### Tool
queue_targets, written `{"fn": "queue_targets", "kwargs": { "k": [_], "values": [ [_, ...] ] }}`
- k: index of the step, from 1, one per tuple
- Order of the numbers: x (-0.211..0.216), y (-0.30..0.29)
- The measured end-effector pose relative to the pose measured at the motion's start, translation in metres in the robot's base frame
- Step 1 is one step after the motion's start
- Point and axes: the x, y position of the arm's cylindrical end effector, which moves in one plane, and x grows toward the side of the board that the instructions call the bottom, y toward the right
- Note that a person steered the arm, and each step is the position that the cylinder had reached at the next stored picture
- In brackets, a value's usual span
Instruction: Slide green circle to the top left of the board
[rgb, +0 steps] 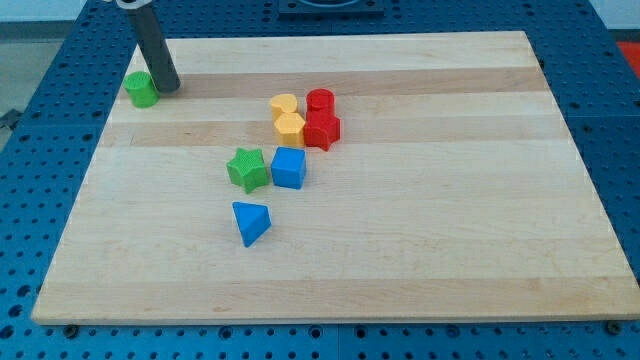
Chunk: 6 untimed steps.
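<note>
Nearest the view's bottom, on the pale wooden board (420, 260), we saw the blue triangle (250, 222) lying alone, a little left of centre, with bare wood all round it. Above it sat the green star (246, 169) and, just beside it on the view's right, the blue cube (289, 167); the two stood very close, though we could not tell whether they touched. Farther up came a tight cluster of four: the yellow block (290, 127) with the red block (322, 130) pressed against its right side, and behind them a second yellow block (283, 104), rounded in outline, next to a red cylinder (320, 99). The exact shapes of the front pair we could not make out with certainty. Farthest of all, near the board's top left corner, stood the green circle (142, 89), well apart from every other block and close to the left edge. Our dark rod came down from the view's top, and my tip (170, 88) rested on the board just to the right of the green circle, touching it or nearly so. We carried no pincer at all, only this rod, so nothing was clenched or grasped. Around the board lay the blue perforated table (40, 150).
</note>
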Motion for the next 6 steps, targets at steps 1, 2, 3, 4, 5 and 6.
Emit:
{"fn": "queue_targets", "kwargs": {
  "k": [1, 2, 3, 4, 5, 6],
  "values": [
    [0.046, 0.0],
    [0.064, -0.021],
    [0.025, -0.042],
    [-0.018, -0.042],
    [-0.034, -0.042],
    [-0.034, -0.042]
  ]
}}
